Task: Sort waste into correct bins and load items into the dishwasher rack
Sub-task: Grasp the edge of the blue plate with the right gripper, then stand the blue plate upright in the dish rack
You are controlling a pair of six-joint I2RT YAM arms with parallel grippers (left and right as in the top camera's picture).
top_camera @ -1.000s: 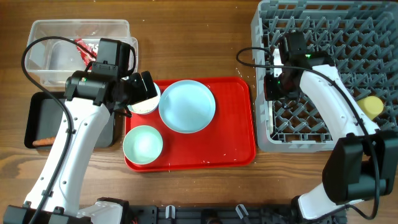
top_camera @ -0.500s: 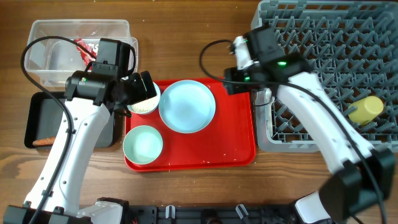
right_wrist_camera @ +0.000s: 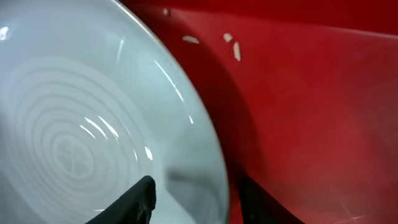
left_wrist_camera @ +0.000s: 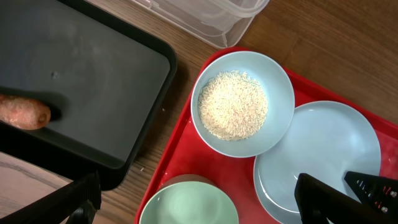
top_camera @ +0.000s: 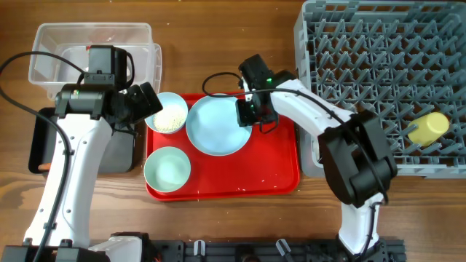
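Carrot piece (left_wrist_camera: pixel 22 112) lies far left in the black tray (left_wrist_camera: pixel 93 81). In your left wrist view its long axis runs roughly side to side, rounded end pointing right. Orange-brown, rough skin; rest cut off by the frame edge. Clear tub (top_camera: pixel 51 51) sits just behind the tray, with the L arm across its front.

Your left gripper (left_wrist_camera: pixel 198 186) hovers over the tray's right edge and the red tray (top_camera: pixel 269 160). Fingers spread wide, nothing between them.

Next right, on the red tray:
- Whitish-blue bowl (left_wrist_camera: pixel 242 102), upright, in the back-left corner, with a flat heap of rice (left_wrist_camera: pixel 233 106) in its middle.
- Mint bowl (left_wrist_camera: pixel 186 202), upright, in front of it; looks bare inside.
- Light-blue plate (top_camera: pixel 218 124), lying flat, face up, ring marks at centre. Nearly touches the rice bowl; can't tell if they meet.

Your right gripper (right_wrist_camera: pixel 194 183) is at the plate's right rim. Fingers apart, one over the plate face, one over the red tray, rim between them. Can't tell if either pad touches. A few loose grains (right_wrist_camera: pixel 189 39) lie on the tray beside the rim.

Grey rack (top_camera: pixel 378 73) far right, pegs up. Yellow cup (top_camera: pixel 429 127) lies on its side near the rack's right edge, long axis lower-left to upper-right; mouth end not clear.
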